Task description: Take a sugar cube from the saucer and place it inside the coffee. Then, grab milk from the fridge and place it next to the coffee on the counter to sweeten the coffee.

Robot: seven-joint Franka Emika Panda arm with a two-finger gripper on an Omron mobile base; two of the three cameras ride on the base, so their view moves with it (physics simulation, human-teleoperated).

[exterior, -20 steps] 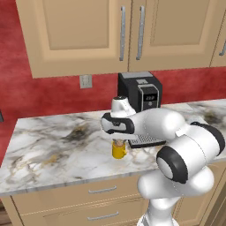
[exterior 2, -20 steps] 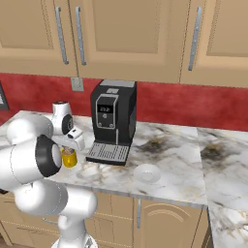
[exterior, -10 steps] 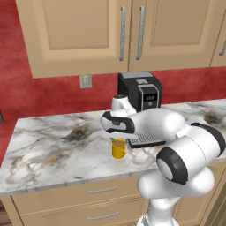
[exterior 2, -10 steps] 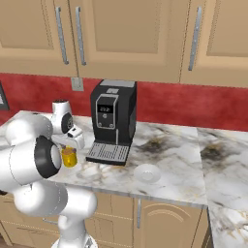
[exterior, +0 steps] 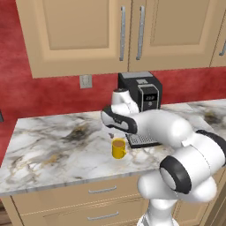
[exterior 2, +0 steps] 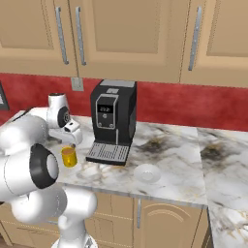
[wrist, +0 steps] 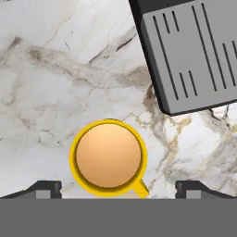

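Left base view: the gripper (exterior: 112,132) has lifted a bit above the coffee (exterior: 118,148) on the worktop (exterior: 53,150). Right base view: saucer (exterior 2: 147,173) looks empty. Hand view: fingers (wrist: 46,188) now spread wide, nothing held, so the sugar's probably in. Milk's next.

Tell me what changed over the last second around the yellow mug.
The gripper has opened above the mug of coffee; its fingertips now stand wide apart on either side, holding nothing. The arm lifted and drew back a bit. The mug, coffee machine, saucer and counter stayed put.
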